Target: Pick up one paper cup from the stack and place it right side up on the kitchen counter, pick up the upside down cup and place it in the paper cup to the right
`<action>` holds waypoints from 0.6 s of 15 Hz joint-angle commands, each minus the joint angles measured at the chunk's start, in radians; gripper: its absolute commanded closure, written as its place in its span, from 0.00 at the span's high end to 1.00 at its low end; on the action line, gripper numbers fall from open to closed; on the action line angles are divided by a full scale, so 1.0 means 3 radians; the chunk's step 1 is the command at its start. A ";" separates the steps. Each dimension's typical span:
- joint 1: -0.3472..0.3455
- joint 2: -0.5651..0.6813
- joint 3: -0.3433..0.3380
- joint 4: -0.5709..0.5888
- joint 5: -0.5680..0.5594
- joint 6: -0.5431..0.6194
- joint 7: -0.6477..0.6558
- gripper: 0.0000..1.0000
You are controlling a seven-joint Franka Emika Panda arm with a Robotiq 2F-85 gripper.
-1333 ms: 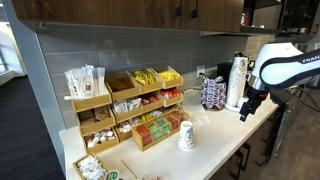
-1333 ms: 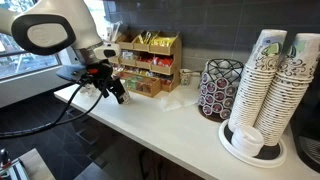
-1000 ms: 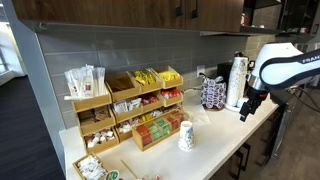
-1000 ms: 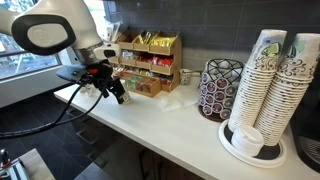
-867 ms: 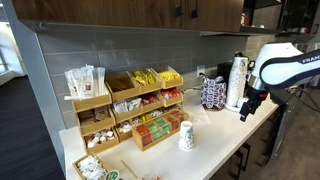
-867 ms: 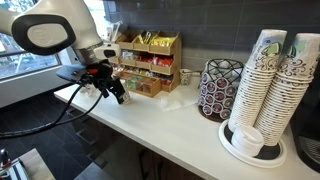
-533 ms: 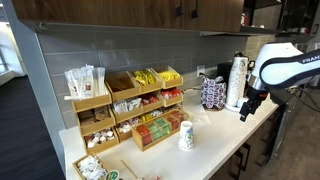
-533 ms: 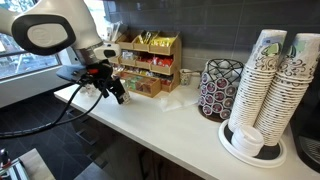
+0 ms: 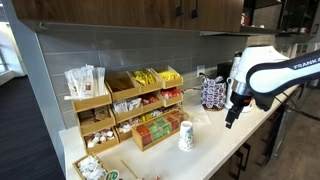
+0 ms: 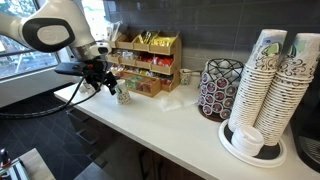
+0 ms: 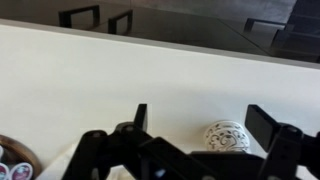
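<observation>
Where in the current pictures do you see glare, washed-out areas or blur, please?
Wrist view: the kitchen counter is washed out to near-featureless white, and the gripper is a dark, soft silhouette close to the lens. In an exterior view, the window behind the arm is blown out. In an exterior view, the window is bright while the cabinets above stay dim.

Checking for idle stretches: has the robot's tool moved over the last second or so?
Yes. In an exterior view the tool has shifted left, nearer the blue-and-white patterned container.
</observation>
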 commanded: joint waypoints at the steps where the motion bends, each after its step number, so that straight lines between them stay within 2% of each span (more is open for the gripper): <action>1: 0.0289 0.0308 0.0271 0.0109 0.0161 0.0249 0.0167 1.00; 3: 0.0371 0.0488 0.0407 0.0206 0.0154 0.0367 0.0248 1.00; 5: 0.0521 0.0592 0.0370 0.0238 0.0317 0.0485 0.0016 1.00; 6: 0.0425 0.0433 0.0421 0.0163 0.0198 0.0393 0.0184 1.00; 9: 0.0479 0.0564 0.0427 0.0227 0.0258 0.0449 0.0115 1.00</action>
